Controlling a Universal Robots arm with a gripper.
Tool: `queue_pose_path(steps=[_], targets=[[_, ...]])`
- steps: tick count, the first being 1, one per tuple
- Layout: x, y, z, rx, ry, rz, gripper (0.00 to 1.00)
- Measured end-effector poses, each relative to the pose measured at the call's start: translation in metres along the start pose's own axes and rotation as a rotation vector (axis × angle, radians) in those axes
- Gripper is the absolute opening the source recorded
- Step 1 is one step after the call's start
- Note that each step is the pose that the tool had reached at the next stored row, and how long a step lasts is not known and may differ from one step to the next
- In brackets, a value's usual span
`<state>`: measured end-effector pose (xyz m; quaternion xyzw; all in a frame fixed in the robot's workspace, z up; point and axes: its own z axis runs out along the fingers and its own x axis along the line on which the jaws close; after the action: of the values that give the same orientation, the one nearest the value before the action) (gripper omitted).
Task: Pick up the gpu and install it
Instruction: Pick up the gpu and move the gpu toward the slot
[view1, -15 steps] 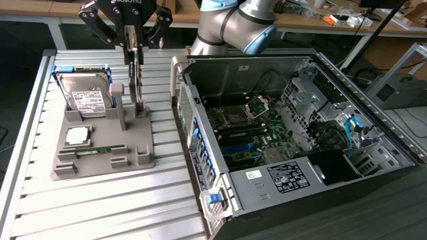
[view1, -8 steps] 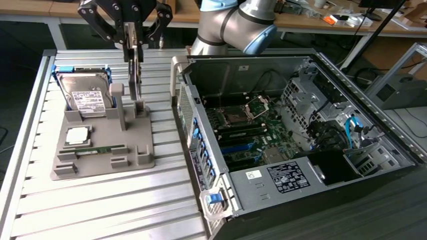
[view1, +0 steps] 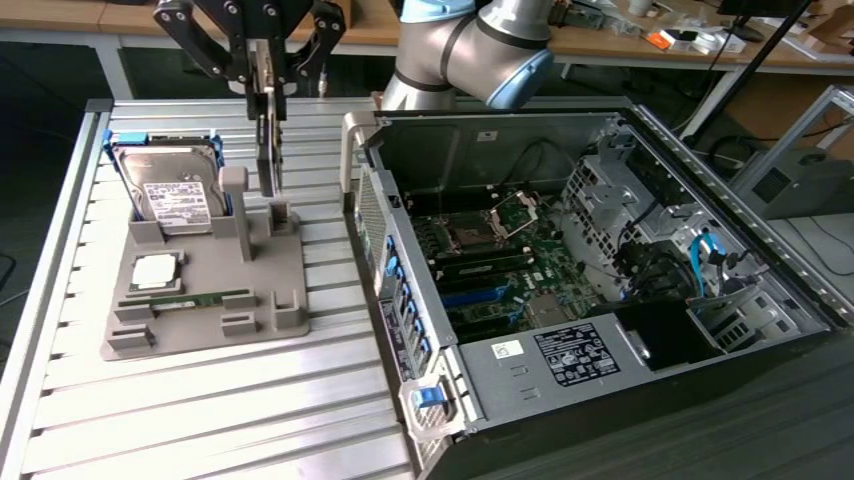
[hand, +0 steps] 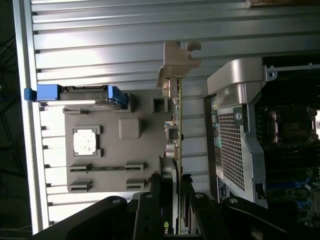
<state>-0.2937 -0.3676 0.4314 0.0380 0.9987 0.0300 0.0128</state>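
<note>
Broadly, a slatted metal tabletop (view1: 200, 400) carries everything. On the exterior view's right lies an open computer case (view1: 461, 150), its motherboard exposed. Behind the case stands the grey robot arm (view1: 467, 50).

On the exterior view's left, just beside the case, a grey moulded holder (view1: 267, 310) sits flat on the slats. A silver hard drive (view1: 174, 195) with a white label and blue rails stands propped in the holder's far corner.

The gpu (view1: 271, 140) hangs upright and edge-on above the holder, near its upright posts, on the side facing the case. The card's lower end sits about level with the post tops; whether it touches the holder cannot be told. In the wrist view the gpu (hand: 176, 125) runs as a narrow strip away from the dark fingers (hand: 166, 185), its pale end bracket (hand: 177, 62) at the far end.

The end effector (view1: 268, 80) pinches the card's upper end, its black fingers pressed against both flat faces.

A square processor (view1: 155, 270) rests in a recess on the holder, and a slim green memory stick (view1: 187, 298) lies in a slot just beside it.
</note>
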Motion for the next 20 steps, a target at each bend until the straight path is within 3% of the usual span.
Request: queue_pose_path(steps=[13,20], targets=[[0.000,0.0006,-0.0108,-0.0012,0.0000,0.000,0.27],[0.000,0.0003,-0.0112,-0.0010,0.0004,0.000,0.27]])
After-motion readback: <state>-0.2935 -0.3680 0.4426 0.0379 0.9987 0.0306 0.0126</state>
